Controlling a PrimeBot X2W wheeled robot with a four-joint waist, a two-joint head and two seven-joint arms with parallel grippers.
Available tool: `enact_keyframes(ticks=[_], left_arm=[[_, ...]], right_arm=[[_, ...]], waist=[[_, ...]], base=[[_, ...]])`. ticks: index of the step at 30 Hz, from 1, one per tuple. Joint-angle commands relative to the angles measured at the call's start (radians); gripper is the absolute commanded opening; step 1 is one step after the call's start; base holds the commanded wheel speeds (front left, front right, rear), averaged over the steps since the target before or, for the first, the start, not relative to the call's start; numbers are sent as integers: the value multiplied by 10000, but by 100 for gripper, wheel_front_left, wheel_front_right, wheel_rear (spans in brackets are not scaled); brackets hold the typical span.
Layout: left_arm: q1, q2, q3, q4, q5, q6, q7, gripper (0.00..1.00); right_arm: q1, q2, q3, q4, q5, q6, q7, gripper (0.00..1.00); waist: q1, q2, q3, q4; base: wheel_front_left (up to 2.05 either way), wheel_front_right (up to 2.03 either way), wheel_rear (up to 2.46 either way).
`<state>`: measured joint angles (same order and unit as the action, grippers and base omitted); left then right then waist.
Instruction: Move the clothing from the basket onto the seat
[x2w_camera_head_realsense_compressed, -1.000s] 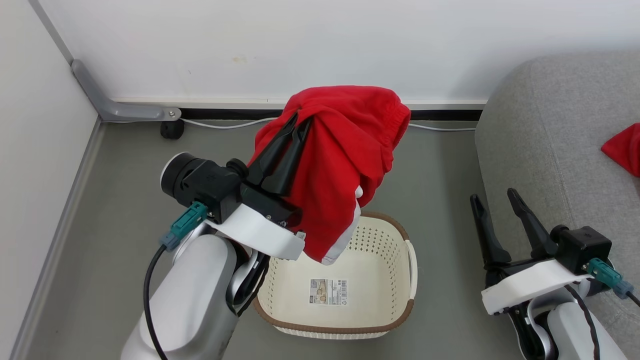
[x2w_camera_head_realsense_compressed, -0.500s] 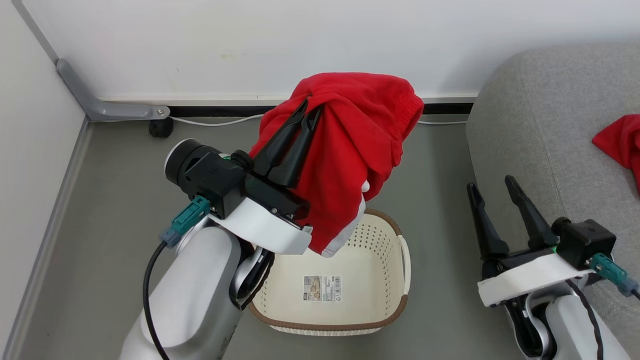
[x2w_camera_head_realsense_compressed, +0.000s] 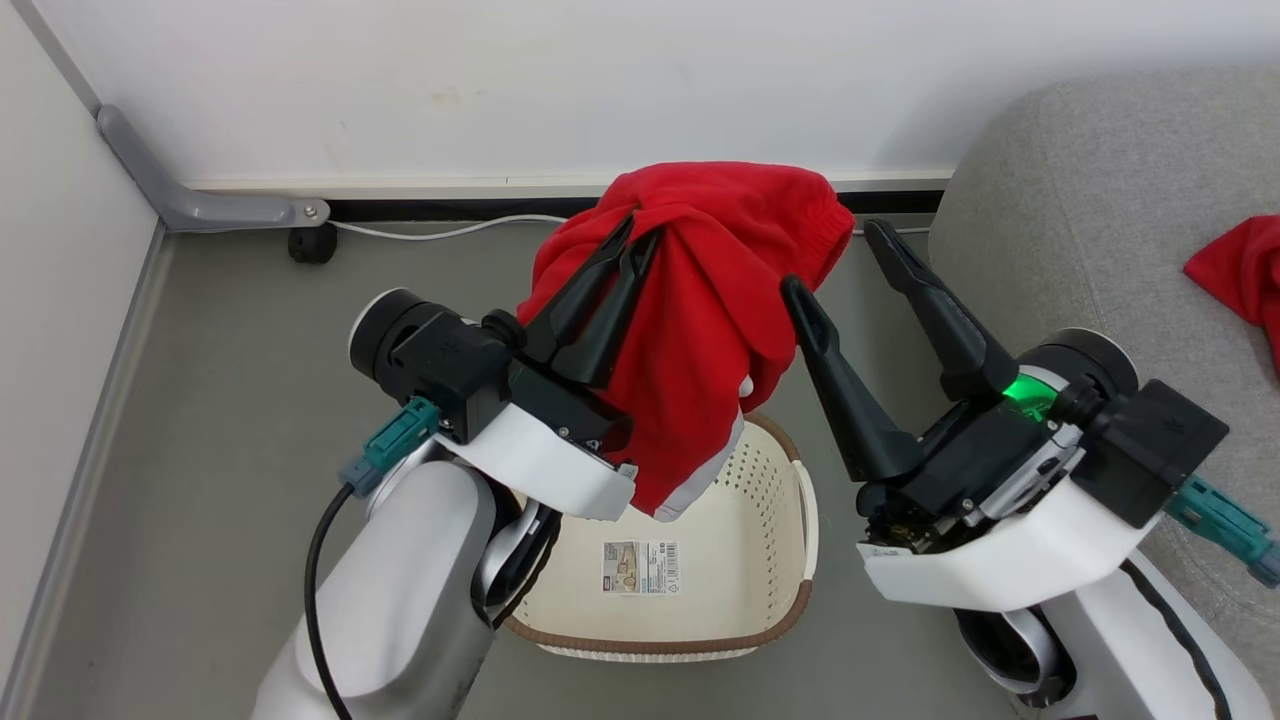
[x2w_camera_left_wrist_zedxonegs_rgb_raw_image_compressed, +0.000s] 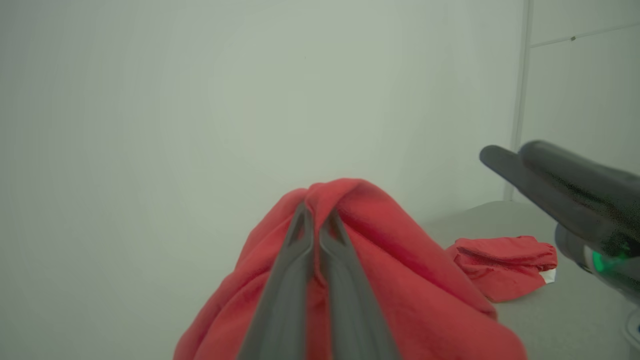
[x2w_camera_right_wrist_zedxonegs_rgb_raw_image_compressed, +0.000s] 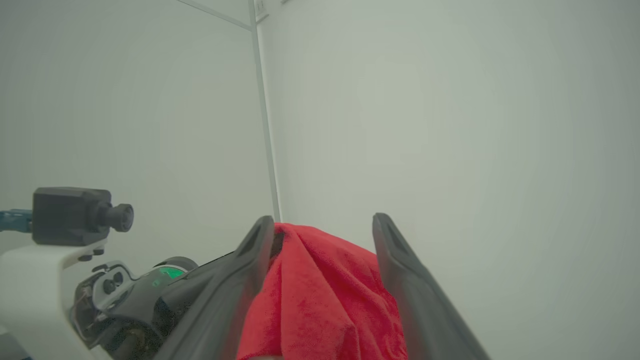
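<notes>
Since a second ago the right pincer (x2w_camera_head_realsense_compressed: 835, 260) has swung up from the lower right corner of the head view to the centre right. Its two fingers stand spread wide with nothing gripped, and their tips are just beside the hanging cloth; I cannot tell whether they touch it. At centre frame the left pincer (x2w_camera_head_realsense_compressed: 640, 232) is clamped tight on a bunched red garment (x2w_camera_head_realsense_compressed: 700, 340). The cloth drapes over its fingers, white panel at the lower hem, and hangs above the basket (x2w_camera_head_realsense_compressed: 770, 520). That basket sits on the grey floor (x2w_camera_head_realsense_compressed: 220, 350) at lower centre, a barcode label (x2w_camera_head_realsense_compressed: 640, 567) on its bottom. At the right edge, the seat (x2w_camera_head_realsense_compressed: 1080, 200) carries a second red garment (x2w_camera_head_realsense_compressed: 1240, 270).
</notes>
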<state>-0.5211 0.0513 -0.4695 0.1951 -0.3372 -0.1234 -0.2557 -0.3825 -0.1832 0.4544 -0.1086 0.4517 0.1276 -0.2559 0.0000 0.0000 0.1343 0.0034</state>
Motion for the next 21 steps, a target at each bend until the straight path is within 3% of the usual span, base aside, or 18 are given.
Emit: enact_keyframes(ticks=[1,8,21], left_arm=[[-495,117,293,-217,-62,-4,-47,0],[-533,62,3,-267,-120,-3,-54,0],[-602,8,-534,-551,-272,85,-59,0]], right_arm=[[-272,-84,296,-337,35,31,-59,100],[-963,-455,1633,680,173,31,-59,100],[-1786,132,2860,3664,350,31,-59,100]], waist=[[0,0,3,2],[0,0,45,88],[0,0,114,430]], base=[[0,0,0],[0,0,0],[0,0,0]])
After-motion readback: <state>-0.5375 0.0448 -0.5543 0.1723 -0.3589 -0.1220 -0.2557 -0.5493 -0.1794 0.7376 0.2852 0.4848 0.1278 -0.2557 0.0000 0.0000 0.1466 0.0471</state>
